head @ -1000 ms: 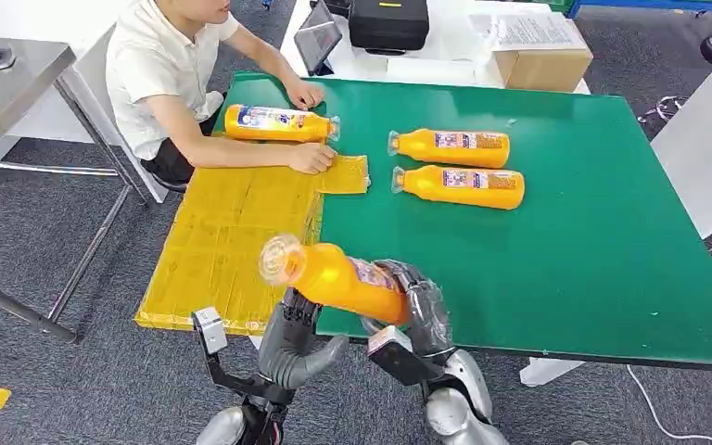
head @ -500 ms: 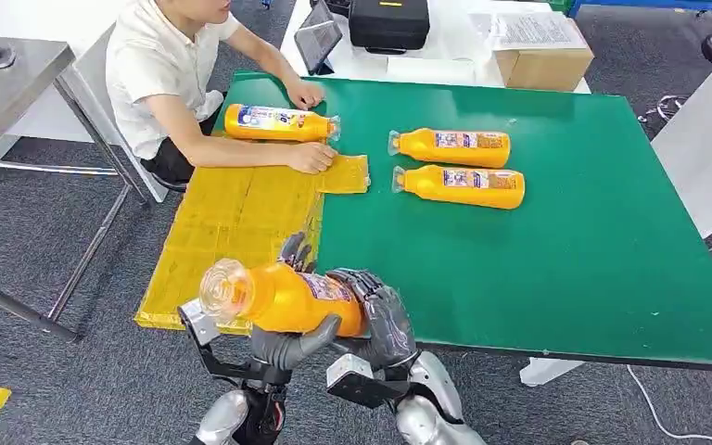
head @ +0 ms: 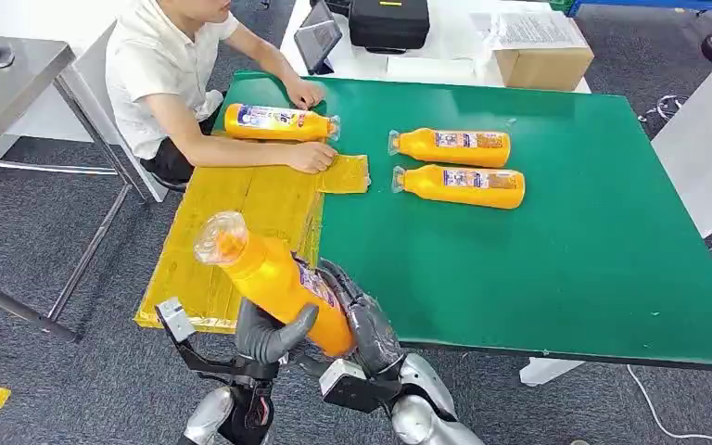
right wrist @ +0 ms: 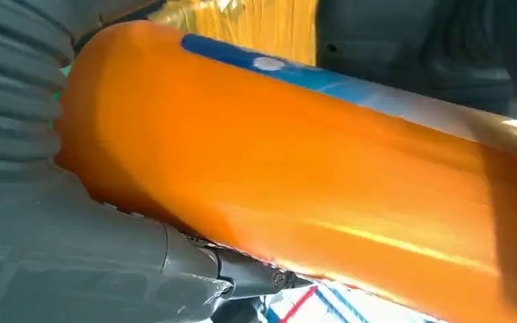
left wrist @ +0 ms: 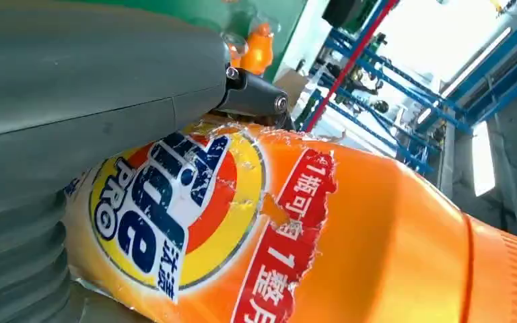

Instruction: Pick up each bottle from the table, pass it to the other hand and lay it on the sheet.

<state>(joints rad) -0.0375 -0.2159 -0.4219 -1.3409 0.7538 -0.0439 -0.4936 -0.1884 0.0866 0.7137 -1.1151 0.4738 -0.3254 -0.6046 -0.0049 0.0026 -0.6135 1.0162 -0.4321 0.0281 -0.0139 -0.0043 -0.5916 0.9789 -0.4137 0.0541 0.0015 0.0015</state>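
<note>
An orange bottle hangs over the table's near left corner, its clear cap tilted up and away over the yellow sheet. My left hand grips its lower body from beneath, thumb wrapped across it. My right hand clasps the bottle's base from the right. In the left wrist view the labelled bottle lies against my left hand. The right wrist view shows the bottle pressed into my right hand. Two more orange bottles lie side by side on the green table.
A person sits at the far left corner, one hand resting on the sheet's far end. A third bottle lies by that person's arms. A cardboard box and a black case stand beyond the table.
The held bottle has moved left toward the sheet and tipped cap-upward. My left hand has come up under it and wrapped around it, while the right hand stays on its base.
</note>
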